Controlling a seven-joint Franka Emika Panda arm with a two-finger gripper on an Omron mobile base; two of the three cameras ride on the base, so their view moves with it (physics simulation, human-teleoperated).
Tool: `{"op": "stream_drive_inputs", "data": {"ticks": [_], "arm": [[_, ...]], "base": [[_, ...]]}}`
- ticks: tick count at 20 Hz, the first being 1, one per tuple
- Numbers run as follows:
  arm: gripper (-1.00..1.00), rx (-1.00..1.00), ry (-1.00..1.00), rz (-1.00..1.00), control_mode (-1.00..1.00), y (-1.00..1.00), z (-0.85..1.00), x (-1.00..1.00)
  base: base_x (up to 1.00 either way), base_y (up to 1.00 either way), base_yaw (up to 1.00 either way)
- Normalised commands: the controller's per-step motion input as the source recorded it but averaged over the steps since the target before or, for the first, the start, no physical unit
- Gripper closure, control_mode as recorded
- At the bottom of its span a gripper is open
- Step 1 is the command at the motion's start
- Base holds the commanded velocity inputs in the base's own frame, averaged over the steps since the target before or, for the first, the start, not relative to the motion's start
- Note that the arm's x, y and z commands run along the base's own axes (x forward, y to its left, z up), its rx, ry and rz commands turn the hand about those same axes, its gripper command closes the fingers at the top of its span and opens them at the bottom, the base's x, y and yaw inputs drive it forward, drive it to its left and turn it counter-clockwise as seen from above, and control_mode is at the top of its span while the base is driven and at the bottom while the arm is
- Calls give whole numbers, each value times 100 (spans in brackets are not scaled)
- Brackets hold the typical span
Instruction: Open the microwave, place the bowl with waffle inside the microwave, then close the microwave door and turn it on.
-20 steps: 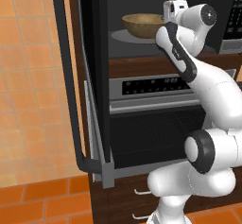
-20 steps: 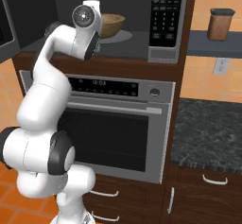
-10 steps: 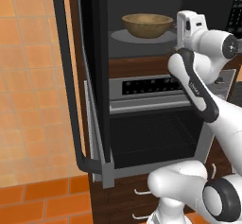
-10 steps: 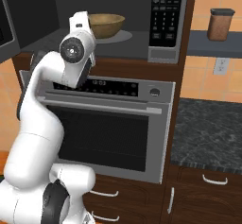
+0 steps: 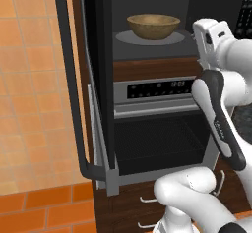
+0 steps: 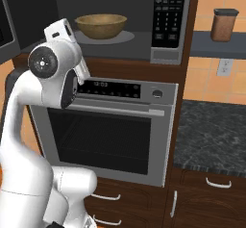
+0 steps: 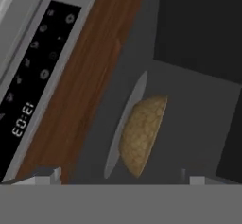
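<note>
Bowl (image 5: 153,26) sits upright on the grey turntable (image 5: 150,38) inside the microwave (image 6: 144,20), roughly centred on the disc, narrower than it. Tan-brown, speckled; contents can't be made out from these angles. Hand view is tilted, so the bowl (image 7: 142,135) looks sideways against the turntable edge (image 7: 124,124), with the dark cavity behind it.

Microwave door (image 5: 96,74) stands swung fully open to the left, edge-on to the left base camera, its long dark bar handle (image 5: 71,84) running down in front of the orange tiled wall (image 5: 29,79). Button panel (image 6: 167,13) is on the right side of the microwave front.

Robot hand (image 5: 212,39) is out in front of the cavity, to the right of the bowl and apart from it, near the wooden strip (image 5: 157,70) under the microwave. In the right base view the hand (image 6: 62,32) is left of the bowl, also clear of it. Fingers are spread wide with nothing between them; only small tips (image 7: 197,179) peek up at the bottom of the hand view.

Below sits the silver oven (image 6: 115,131) with a display strip (image 6: 108,87) and mesh window. Brown canister (image 6: 224,25) stands on a shelf at right, above the dark speckled countertop (image 6: 211,135).
</note>
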Motion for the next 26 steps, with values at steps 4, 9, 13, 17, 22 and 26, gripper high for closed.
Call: {"op": "stream_drive_inputs", "data": {"ticks": [4,9,13,17,22,26], "arm": [[-100,-37,30,0,-100,0,-42,-100],[-100,-34,20,0,-100,0,-96,-87],[-100,-32,5,3,-100,0,-98,-66],[-100,-37,-7,0,-100,31,-77,-10],[-100,-29,-30,0,-100,23,-65,0],[-100,-13,-32,0,-100,-38,-76,20]], "base": [[0,0,0],[0,0,0],[0,0,0],[0,0,0],[0,0,0],[0,0,0]]}}
